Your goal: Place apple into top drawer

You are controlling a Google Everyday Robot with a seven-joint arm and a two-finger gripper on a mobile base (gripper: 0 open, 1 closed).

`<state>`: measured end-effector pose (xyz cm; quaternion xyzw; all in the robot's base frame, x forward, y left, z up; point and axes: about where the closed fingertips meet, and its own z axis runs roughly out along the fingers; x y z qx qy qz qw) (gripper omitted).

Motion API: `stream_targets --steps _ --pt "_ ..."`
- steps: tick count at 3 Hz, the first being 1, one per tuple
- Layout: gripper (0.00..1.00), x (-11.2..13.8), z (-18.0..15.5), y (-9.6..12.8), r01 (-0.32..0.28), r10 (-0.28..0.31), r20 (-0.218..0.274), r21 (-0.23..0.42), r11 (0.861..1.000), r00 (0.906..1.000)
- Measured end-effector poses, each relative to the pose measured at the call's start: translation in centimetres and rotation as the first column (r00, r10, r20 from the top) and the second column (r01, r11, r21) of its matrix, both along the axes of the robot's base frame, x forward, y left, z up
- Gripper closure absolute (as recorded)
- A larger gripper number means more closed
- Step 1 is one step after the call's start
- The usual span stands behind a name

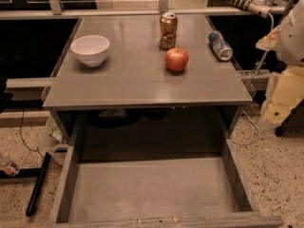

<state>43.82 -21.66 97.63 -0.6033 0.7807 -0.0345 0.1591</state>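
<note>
Red apple rests on the desk, left of my tool, which is open; top drawer open.

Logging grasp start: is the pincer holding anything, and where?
Nothing visibly held: the apple sits free on the tabletop, apart from the pincer at the right edge.

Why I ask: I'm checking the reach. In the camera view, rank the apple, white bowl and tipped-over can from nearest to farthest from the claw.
The claw hangs at the far right, just off the tabletop.
1. tipped-over can, at the tabletop's right edge.
2. apple, right of centre.
3. white bowl, far left.
</note>
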Motion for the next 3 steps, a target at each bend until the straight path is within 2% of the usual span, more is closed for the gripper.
stream_targets --steps 1,2,3 --pt "0.00 0.0 0.0 0.0 0.000 0.000 0.000 0.000 1.000 1.0000" --pt "0.00 1.2 -1.1 0.8 -0.017 0.017 -0.008 0.020 1.000 0.9998" --pt "0.00 5.1 -2.3 3.4 -0.086 0.085 0.030 0.043 0.995 0.9960"
